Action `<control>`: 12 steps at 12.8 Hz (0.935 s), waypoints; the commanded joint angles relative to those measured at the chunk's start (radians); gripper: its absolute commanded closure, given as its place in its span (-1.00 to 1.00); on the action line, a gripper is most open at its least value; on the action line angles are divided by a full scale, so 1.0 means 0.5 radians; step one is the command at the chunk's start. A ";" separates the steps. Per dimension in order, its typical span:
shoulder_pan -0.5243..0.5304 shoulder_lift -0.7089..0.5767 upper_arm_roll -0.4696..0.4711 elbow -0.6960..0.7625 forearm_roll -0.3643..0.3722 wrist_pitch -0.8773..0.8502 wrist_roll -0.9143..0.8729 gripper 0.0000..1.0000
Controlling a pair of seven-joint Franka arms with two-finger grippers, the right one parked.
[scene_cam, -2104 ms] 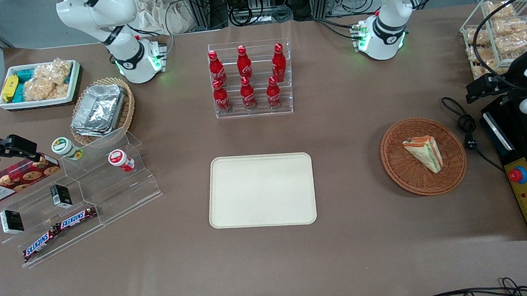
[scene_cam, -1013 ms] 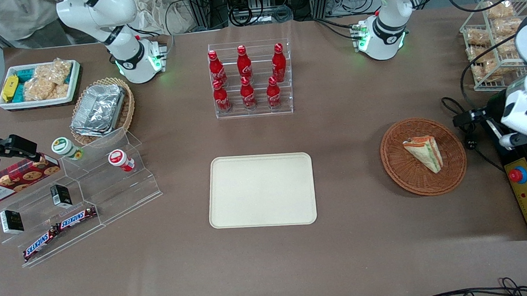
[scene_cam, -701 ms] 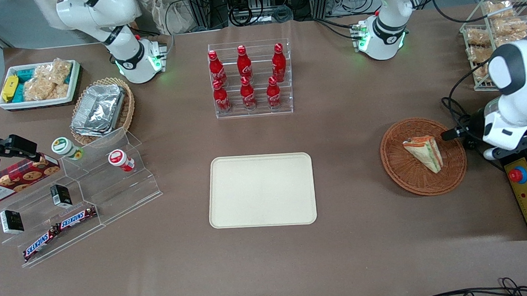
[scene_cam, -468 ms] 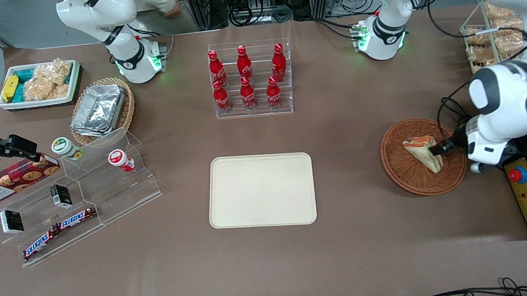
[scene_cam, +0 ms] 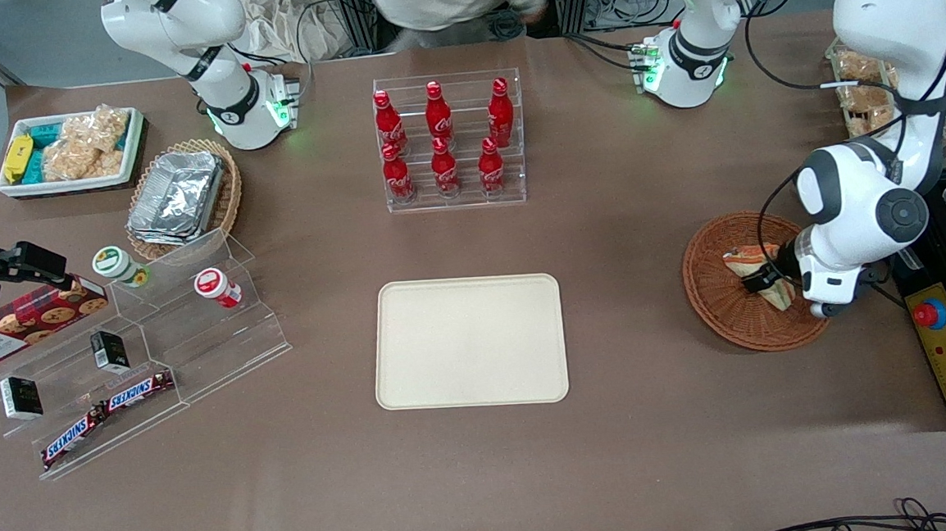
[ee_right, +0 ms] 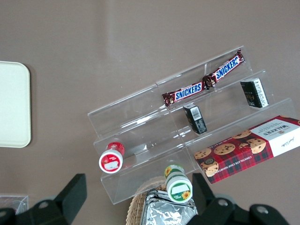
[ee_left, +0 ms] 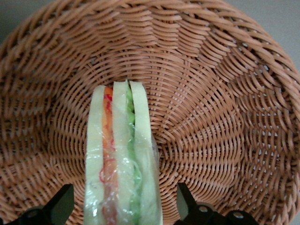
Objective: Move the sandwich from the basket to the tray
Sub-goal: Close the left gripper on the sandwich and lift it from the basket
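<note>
Both fingers of the open claw straddle the sandwich in the basket.

Left arm rises from its base at the counter edge farthest from the front cam, bends at the elbow near the working arm's end, then folds down w/ wrist pointing at the counter. Gripper sits low over the counter, approx midway between the near and far edges. Fingers spread apart, one each side of the wrist cam's centre line, dark pads facing inward, not closed on anything.
</note>
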 commanded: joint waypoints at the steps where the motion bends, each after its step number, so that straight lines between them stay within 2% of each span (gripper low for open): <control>1: -0.031 0.035 0.002 -0.014 0.017 0.057 0.002 1.00; 4: -0.031 -0.050 0.002 -0.005 0.030 -0.028 0.177 1.00; 8: -0.034 -0.400 -0.004 0.261 0.027 -0.699 0.318 1.00; 10: -0.086 -0.422 -0.153 0.412 0.024 -0.917 0.315 1.00; 12: -0.090 -0.434 -0.410 0.467 -0.007 -0.946 0.251 1.00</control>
